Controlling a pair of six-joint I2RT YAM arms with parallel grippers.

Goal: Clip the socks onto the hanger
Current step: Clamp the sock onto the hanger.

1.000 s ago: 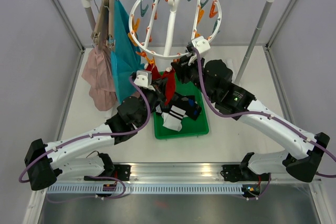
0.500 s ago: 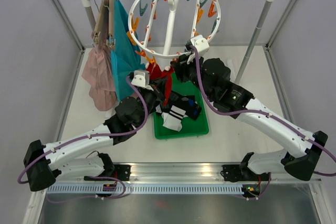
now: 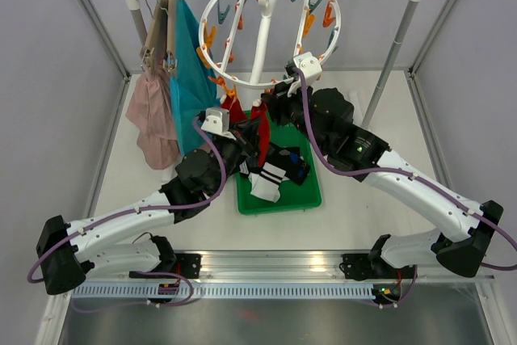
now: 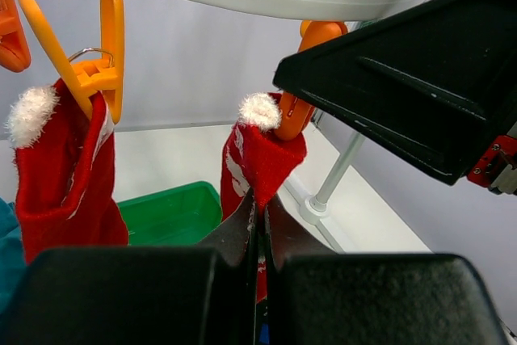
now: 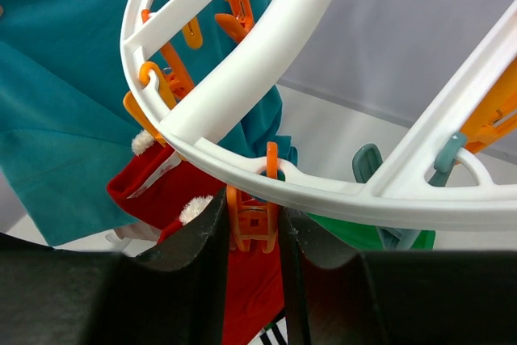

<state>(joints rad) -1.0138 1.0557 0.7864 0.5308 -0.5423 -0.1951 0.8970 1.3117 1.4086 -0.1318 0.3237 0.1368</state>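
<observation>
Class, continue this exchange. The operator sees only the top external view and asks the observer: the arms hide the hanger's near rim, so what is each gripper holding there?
Observer: The left gripper is shut on the upper part of a red sock.
Operator: And the right one?
Observer: The right gripper pinches an orange clip under the hanger rim.
Operator: Anything hung already?
Observer: Yes, a second red sock hangs from another orange clip.

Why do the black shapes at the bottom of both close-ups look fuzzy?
Left wrist view: the left gripper's own fingers, too near the lens; the red sock is sharp. Right wrist view: likewise the right gripper; the white hanger is crisp. Top view: evenly lit, sharp.
</observation>
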